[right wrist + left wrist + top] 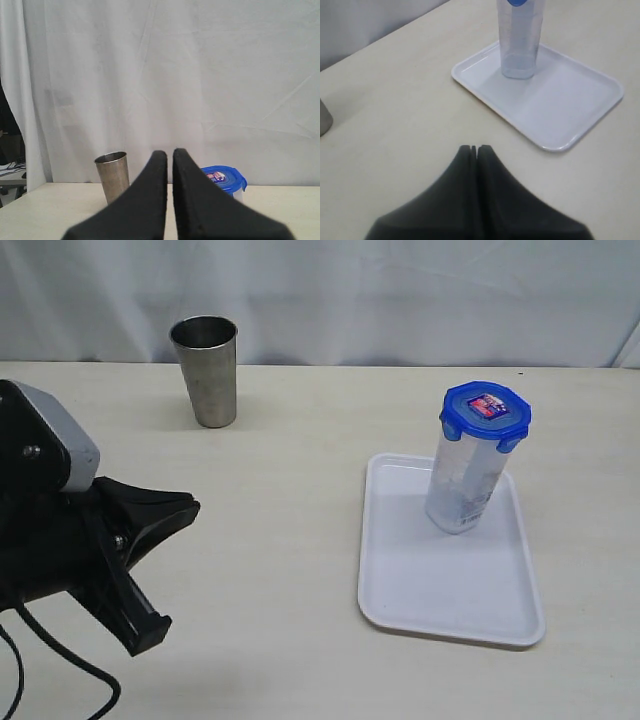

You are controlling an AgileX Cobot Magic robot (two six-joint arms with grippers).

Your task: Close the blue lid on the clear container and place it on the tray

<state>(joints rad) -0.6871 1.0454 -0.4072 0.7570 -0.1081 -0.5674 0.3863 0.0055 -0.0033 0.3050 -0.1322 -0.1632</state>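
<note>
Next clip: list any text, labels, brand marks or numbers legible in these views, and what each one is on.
No text can be read in any view.
Sticker in the middle of the blue lid: red and purple print, too small and blurred to read.
Clear container: pale label or markings near its base, not legible.
Steel tumbler: no marking visible.
Tray: plain white, no marking visible.
</note>
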